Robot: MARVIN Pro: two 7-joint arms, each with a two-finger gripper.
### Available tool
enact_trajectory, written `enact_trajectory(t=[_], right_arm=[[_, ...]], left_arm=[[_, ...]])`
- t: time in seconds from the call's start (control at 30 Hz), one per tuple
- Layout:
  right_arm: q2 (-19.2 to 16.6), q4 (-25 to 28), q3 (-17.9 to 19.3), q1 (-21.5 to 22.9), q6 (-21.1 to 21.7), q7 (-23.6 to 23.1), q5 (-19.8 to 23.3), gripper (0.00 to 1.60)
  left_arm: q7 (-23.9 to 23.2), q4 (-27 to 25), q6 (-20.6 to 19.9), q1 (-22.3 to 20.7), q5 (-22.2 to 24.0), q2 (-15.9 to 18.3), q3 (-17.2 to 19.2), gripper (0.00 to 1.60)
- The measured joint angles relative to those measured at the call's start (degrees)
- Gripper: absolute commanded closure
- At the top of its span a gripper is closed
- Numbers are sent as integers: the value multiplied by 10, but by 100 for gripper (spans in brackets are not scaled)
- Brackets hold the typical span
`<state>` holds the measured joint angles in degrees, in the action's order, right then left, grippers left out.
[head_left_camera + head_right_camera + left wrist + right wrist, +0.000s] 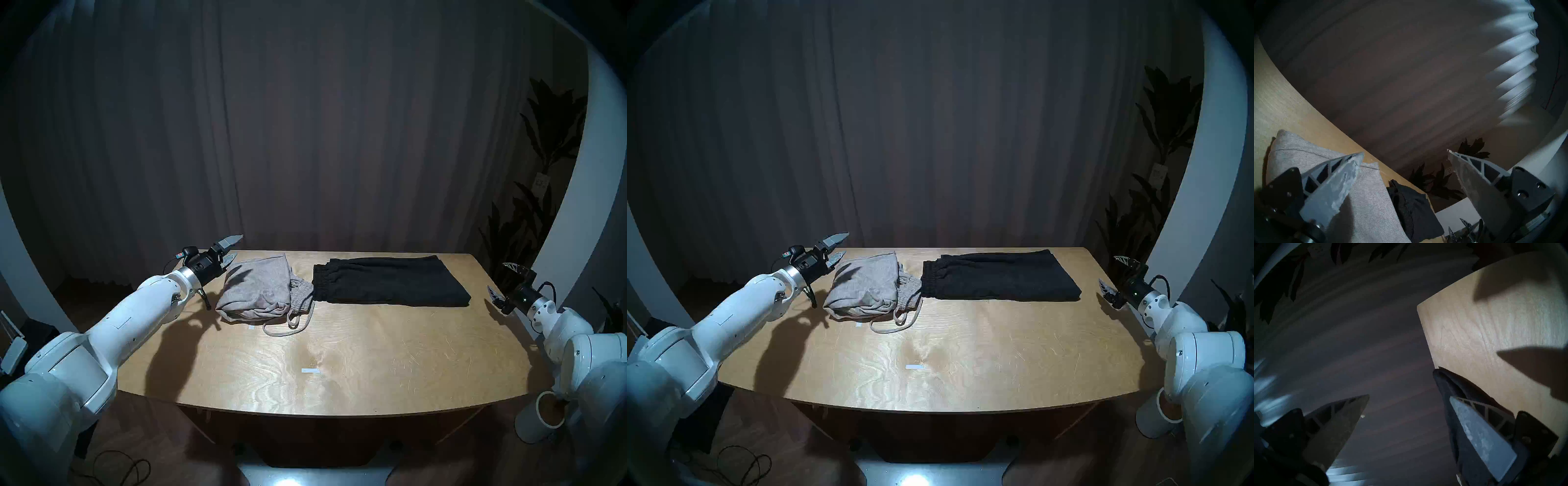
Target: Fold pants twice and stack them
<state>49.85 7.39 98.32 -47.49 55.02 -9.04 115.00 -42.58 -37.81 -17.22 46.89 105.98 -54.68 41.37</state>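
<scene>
From my remote seat I'm looking at a pale plywood table (339, 356) with a strip of white tape (310, 370) near its front, dark pleated curtains (305, 118) behind and a leafy plant (539, 176) in the right corner. The folded light grey knit pants (256, 288) sit far left; the folded black knit pants (390, 280) lie just beside them, not stacked. Left gripper (232, 250) and right gripper (502, 281) are both spread wide, holding nothing.

Dim room; overhead light pools on the table (339, 356), casting hard arm shadows. Fisheye rims dark, edges bowed. Wrist views mostly sharp, curtain (305, 135) streaked.
</scene>
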Motion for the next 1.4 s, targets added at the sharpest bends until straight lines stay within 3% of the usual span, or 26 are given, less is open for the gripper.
enact_trajectory(t=[0.8, 1.4], right_arm=[[19, 0, 28, 14, 0, -13, 18, 0], [16, 31, 15, 28, 0, -13, 11, 0]], left_arm=[[-25, -41, -25, 18, 7, 26, 0, 0], [-44, -72, -42, 35, 12, 50, 0, 0]])
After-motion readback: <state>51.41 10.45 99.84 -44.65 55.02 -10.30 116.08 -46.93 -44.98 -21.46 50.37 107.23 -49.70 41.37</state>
